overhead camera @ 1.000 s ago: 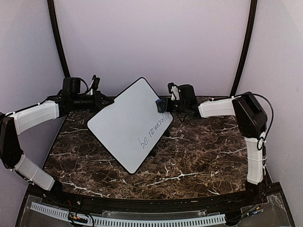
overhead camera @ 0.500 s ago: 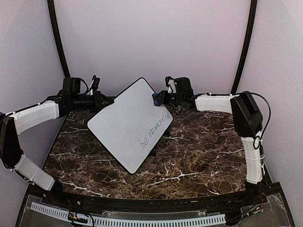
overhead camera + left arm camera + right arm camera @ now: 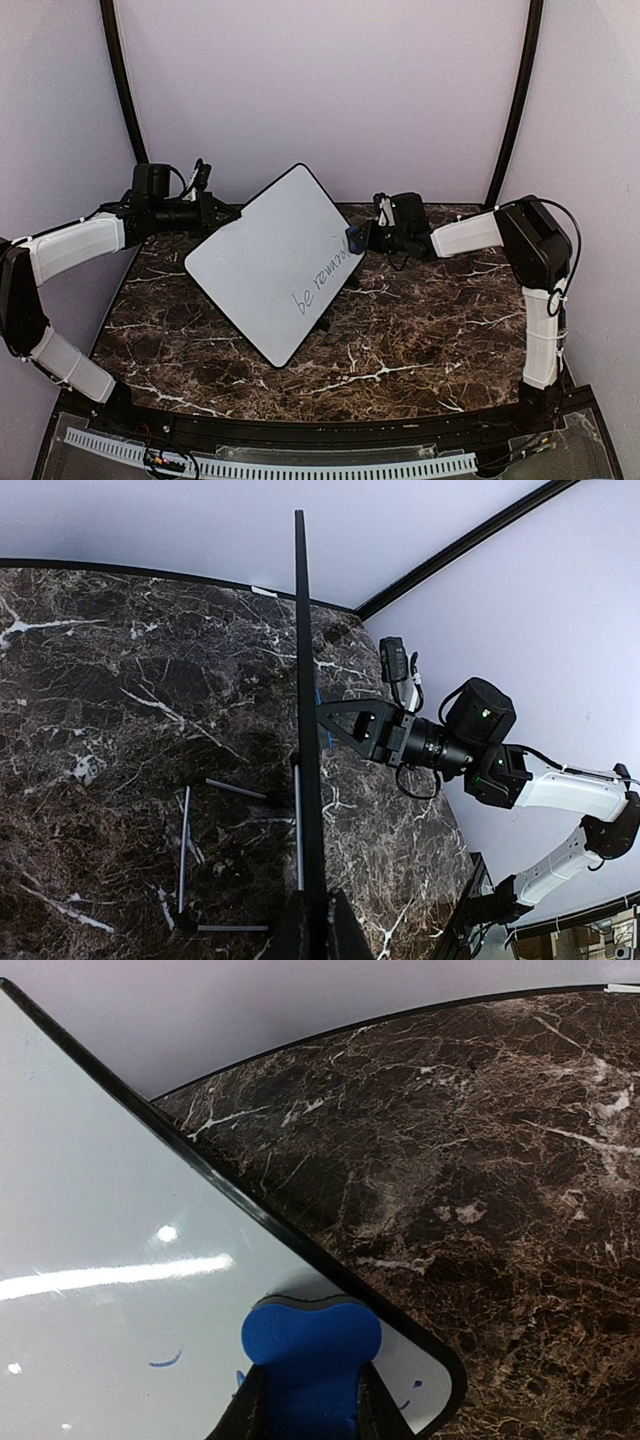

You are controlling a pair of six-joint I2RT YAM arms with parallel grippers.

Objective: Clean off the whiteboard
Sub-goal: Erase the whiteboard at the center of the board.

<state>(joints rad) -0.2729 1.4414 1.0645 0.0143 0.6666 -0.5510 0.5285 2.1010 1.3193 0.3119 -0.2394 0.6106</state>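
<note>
Eraser, pinched in the right claw, has slid down to the right corner of the whiteboard — last letters gone, most writing left. The left claw clamps its far-left edge, tilted on the table.

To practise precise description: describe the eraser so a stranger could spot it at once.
On the dark marble table, a tilted whiteboard stands mid-scene. At its right corner, beside the handwriting, the right end effector clamps the eraser against the board. It is the only blue thing, a small block with a rounded top.
</note>
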